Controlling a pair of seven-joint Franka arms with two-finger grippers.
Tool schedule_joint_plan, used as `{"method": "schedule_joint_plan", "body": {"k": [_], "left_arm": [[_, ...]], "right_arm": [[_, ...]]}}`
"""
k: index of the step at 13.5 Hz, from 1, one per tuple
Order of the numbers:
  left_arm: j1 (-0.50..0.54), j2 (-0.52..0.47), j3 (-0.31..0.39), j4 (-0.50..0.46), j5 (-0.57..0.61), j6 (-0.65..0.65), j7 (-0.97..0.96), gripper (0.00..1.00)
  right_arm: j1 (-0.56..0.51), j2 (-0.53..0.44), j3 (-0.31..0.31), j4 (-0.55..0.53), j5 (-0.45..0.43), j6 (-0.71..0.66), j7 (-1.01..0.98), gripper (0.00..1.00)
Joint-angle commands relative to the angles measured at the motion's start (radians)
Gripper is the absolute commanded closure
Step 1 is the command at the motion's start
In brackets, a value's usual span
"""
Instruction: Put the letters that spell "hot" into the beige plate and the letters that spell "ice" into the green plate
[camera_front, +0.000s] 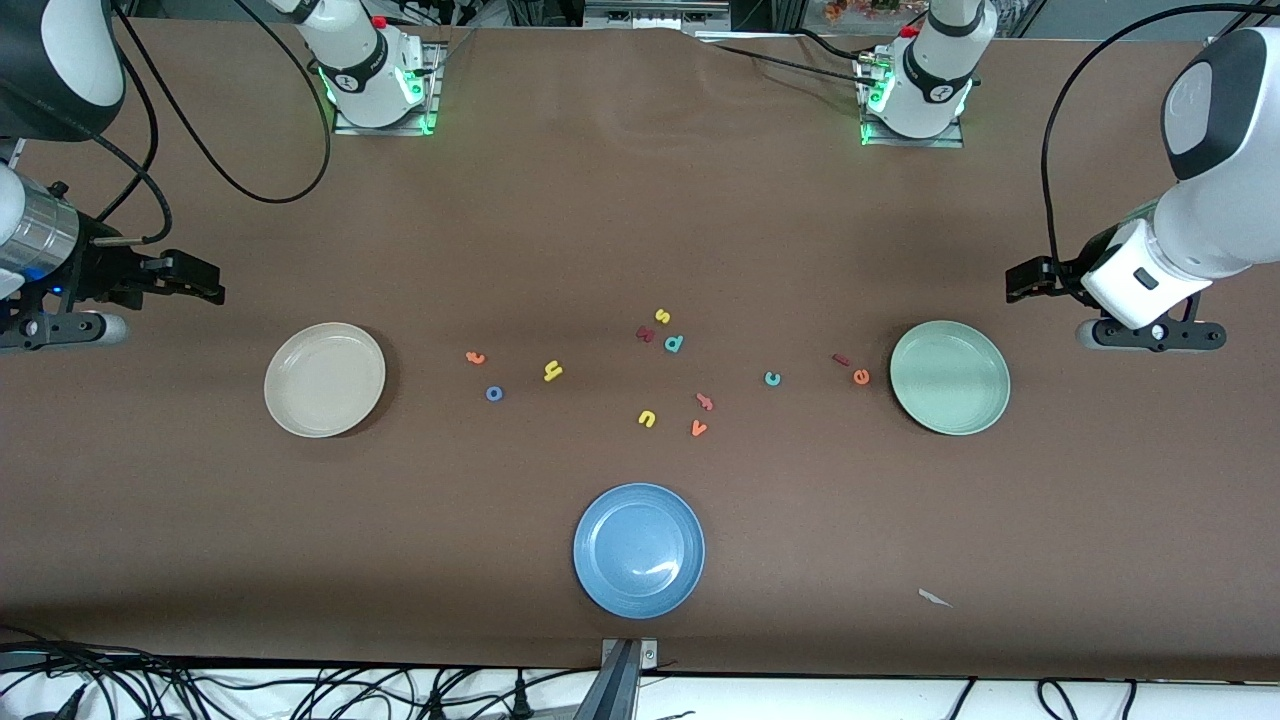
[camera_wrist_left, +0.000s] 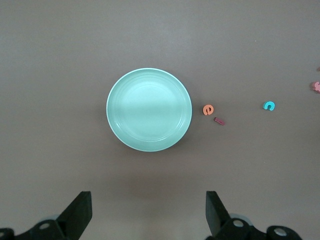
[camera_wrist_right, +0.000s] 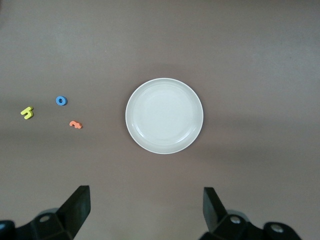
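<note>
Nearest the front camera sits the blue plate (camera_front: 639, 550), not mine to fill. Above it the letters lie scattered flat on the table (camera_front: 640, 200). The blue o (camera_front: 494, 394), yellow h (camera_front: 552, 371) and orange t (camera_front: 476, 357) lie toward the beige plate (camera_front: 324, 379). The orange e (camera_front: 861, 377) and red i (camera_front: 841, 360) lie just beside the green plate (camera_front: 949, 377), the teal c about a plate's width away from it. I judge them light, stiff and easily skidded, so I'd pinch each across its narrow body from straight above. The u (camera_front: 646, 418) and v (camera_front: 699, 428) stay. Both plates are empty, with bare table around them. My left gripper (camera_wrist_left: 147, 212) and right gripper (camera_wrist_right: 145, 212) hang spread wide, holding nothing, at the table's ends.
</note>
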Motion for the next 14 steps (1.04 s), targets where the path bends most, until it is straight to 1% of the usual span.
{"method": "schedule_joint_plan", "body": {"k": [1, 14], "left_arm": [[-0.002, -0.002, -0.002, -0.006, -0.011, 0.013, -0.013, 0.0], [-0.005, 0.006, -0.01, -0.014, -0.011, 0.025, -0.026, 0.0]], "right_arm": [[-0.003, 0.002, -0.002, 0.016, 0.018, -0.02, -0.017, 0.0], [-0.006, -0.005, -0.006, 0.016, 0.018, -0.023, -0.017, 0.0]]}}
